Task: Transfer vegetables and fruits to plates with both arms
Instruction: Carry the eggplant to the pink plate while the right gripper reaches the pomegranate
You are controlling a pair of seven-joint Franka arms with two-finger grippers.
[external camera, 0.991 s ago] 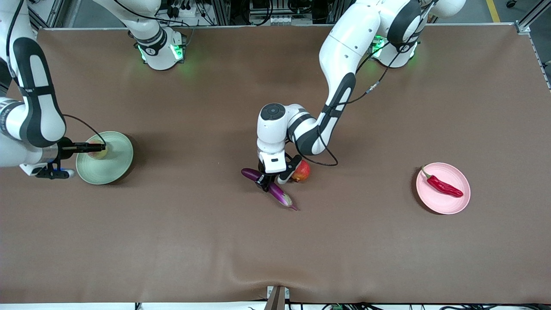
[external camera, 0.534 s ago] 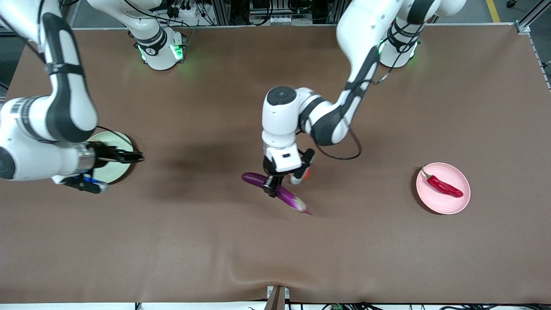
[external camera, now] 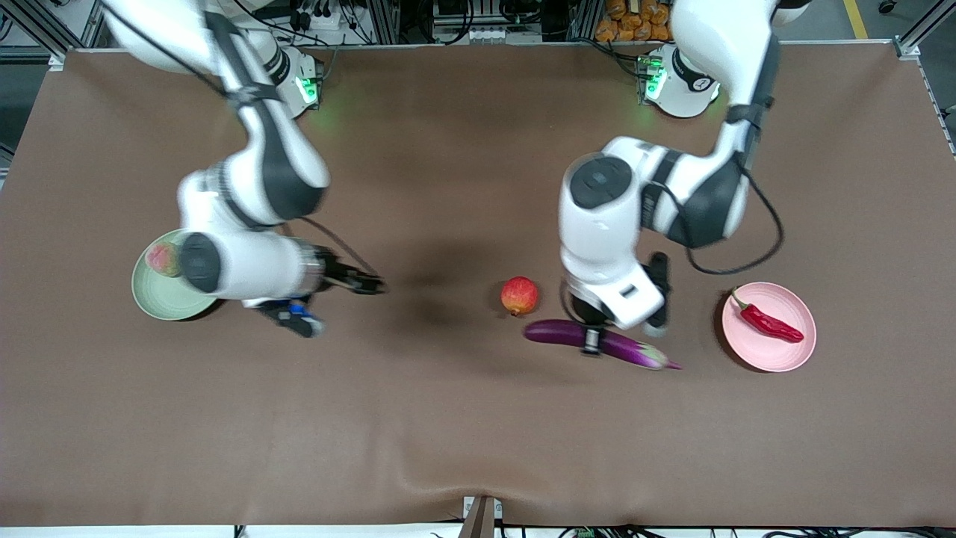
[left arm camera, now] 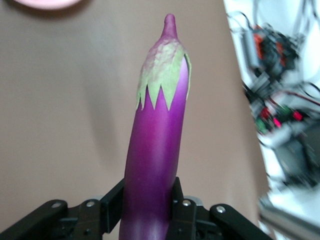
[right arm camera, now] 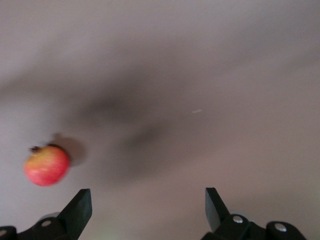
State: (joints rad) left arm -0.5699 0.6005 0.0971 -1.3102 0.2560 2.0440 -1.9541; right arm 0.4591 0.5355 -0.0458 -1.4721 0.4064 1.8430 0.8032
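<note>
My left gripper (external camera: 592, 341) is shut on the purple eggplant (external camera: 631, 350) at its middle and holds it over the table between the red-orange fruit (external camera: 519, 296) and the pink plate (external camera: 777, 357). The left wrist view shows the eggplant (left arm camera: 157, 135) between the fingers, with its green cap pointing away. The red chili (external camera: 769, 323) lies on the pink plate. My right gripper (external camera: 371, 284) is open and empty over bare table between the green plate (external camera: 160, 305) and the red-orange fruit (right arm camera: 46, 165). The peach (external camera: 160, 258) lies on the green plate, partly hidden by the right arm.
The brown table cover (external camera: 448, 433) is bare toward the front camera. The pink plate's rim (left arm camera: 47, 3) shows at the edge of the left wrist view. Both arm bases stand along the table edge farthest from the front camera.
My left gripper lifted the eggplant away from the red-orange fruit and carried it toward the pink plate. My right gripper left the peach on the green plate and moved toward the table's middle.
</note>
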